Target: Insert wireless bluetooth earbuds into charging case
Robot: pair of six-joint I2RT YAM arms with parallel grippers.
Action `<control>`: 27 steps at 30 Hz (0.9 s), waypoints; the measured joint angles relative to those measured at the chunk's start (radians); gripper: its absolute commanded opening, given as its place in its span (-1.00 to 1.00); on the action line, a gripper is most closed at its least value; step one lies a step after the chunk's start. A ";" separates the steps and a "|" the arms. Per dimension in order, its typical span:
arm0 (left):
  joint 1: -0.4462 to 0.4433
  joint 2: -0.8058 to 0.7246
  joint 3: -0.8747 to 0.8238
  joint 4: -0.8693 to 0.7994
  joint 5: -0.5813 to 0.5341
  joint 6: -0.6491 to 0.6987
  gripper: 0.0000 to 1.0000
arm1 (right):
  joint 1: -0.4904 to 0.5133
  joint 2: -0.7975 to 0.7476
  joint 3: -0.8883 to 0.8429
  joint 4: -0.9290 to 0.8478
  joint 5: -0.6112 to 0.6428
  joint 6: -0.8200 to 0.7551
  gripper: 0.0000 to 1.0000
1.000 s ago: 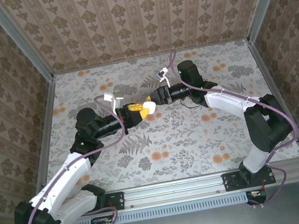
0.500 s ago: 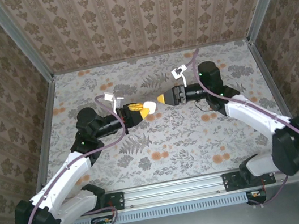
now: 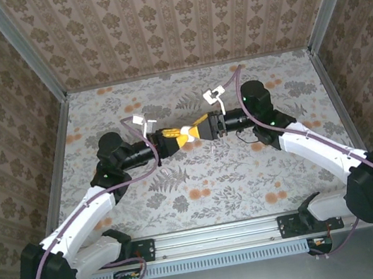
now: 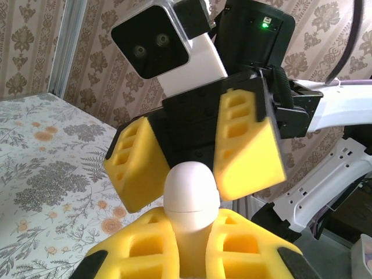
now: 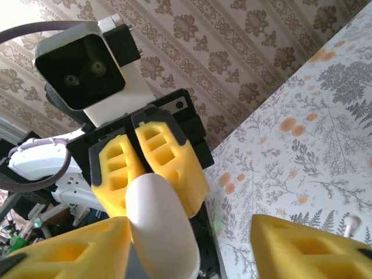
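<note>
Handover posture above the floral surface [image 3: 200, 180]. The left hand [image 3: 170, 136] is clamped tight on the lower body of the white, egg-shaped charging case [image 4: 192, 197] and holds it in the air, rounded lid [image 4: 192, 181] pointing towards the right arm. Half a second earlier the right hand [image 3: 202, 127] stood drawn back from the case with its yellow pads [image 4: 136, 165] spread wider. It has since returned and now straddles the lid end. The pads have narrowed but remain parted. The right wrist view shows a clear gap between the case and one pad, so no grip is made yet. The seam between lid and body appears closed. The step in hand is probably opening the lid, which must come before any insertion. The earbuds are too small to locate in these views.
</note>
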 measured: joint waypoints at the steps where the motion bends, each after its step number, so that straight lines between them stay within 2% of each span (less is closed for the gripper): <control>1: 0.001 0.000 0.000 -0.002 -0.001 -0.003 -1.00 | 0.000 0.004 0.005 0.001 -0.004 0.002 -0.13; 8: 0.004 0.000 0.000 0.005 0.000 -0.014 -1.00 | 0.005 0.016 0.031 0.018 -0.035 0.001 -0.58; 14: 0.006 0.000 0.000 -0.002 0.004 -0.020 -0.98 | 0.003 0.019 0.032 0.018 -0.041 -0.027 -0.76; 16: 0.006 0.000 0.000 -0.004 0.004 -0.020 -0.84 | 0.003 0.018 0.032 0.013 -0.041 -0.038 -0.77; 23: 0.005 0.000 0.005 -0.019 -0.006 -0.026 -0.12 | 0.005 0.003 0.037 -0.040 -0.016 -0.088 -0.82; 27: 0.006 0.000 0.005 -0.023 -0.020 -0.027 0.00 | 0.001 -0.006 0.038 -0.067 0.004 -0.106 -0.84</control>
